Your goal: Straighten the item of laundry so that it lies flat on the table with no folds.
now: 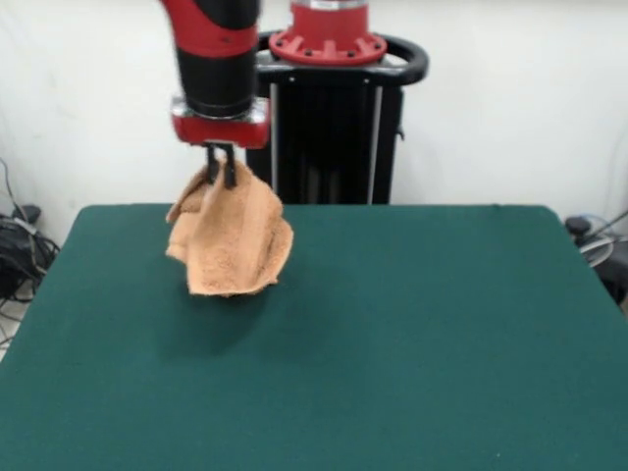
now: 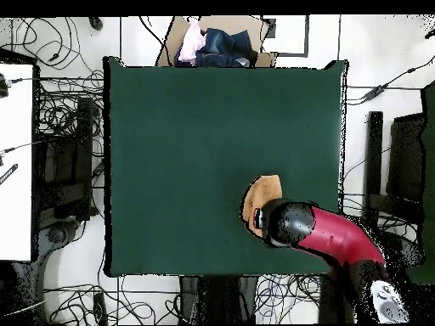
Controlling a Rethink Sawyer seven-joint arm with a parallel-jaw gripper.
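The orange-tan towel [image 1: 231,240] hangs bunched and folded from my gripper [image 1: 221,177], its lower edge just above or barely touching the green table [image 1: 412,334]. The gripper is shut on the towel's top, left of the table's centre in the front view. In the overhead view the towel [image 2: 257,197] shows only partly, beside the arm's wrist, which hides the gripper; the table [image 2: 187,144] fills the middle. The towel's bands and label are not visible.
The robot's black pedestal [image 1: 329,128] stands behind the table's far edge. A box with clothes [image 2: 217,47] sits beyond the table's top edge in the overhead view. Cables [image 2: 59,119] lie on the floor around the table.
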